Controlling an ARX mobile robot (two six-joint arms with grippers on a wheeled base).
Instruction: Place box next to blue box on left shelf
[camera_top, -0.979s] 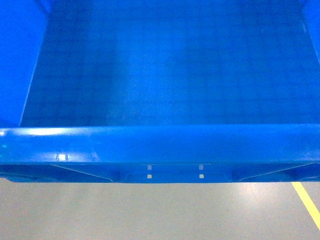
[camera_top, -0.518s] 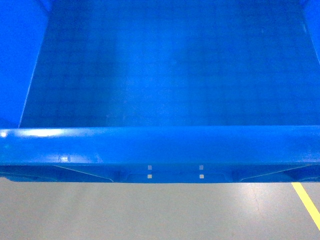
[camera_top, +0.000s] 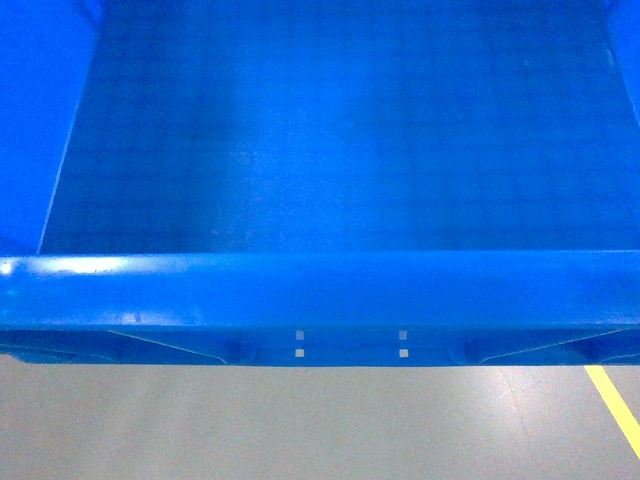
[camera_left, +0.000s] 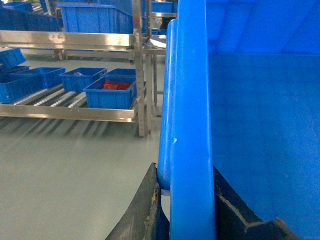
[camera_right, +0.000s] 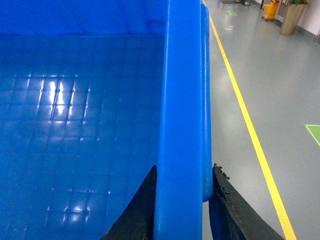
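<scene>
So the big blue crate (camera_top: 330, 150) is up off the floor, carried between both arms, and it fills basically the whole head view, open top facing up and the near rim running straight across in front of the robot. Left hand (camera_left: 185, 200) is clamped onto the crate's left wall, one finger outside and one inside with the thick rim sandwiched between them. Right hand (camera_right: 182, 200) is doing the same thing on the right wall, fingers on both sides of the rim. The crate sits directly between the two hands, long rim stretching away forward from each wrist. The bit that matters for the next move: the roller shelf (camera_left: 55, 97) is out to the left of the left hand and ahead of it, well apart, with grey floor (camera_left: 65, 165) between. There are smaller blue bins on those rollers, including one with something red inside (camera_left: 111, 92), nearest to the left hand. My guess is the whole base has to swing left to bring the crate round, since the left arm is the nearer one but both are locked onto the load.
</scene>
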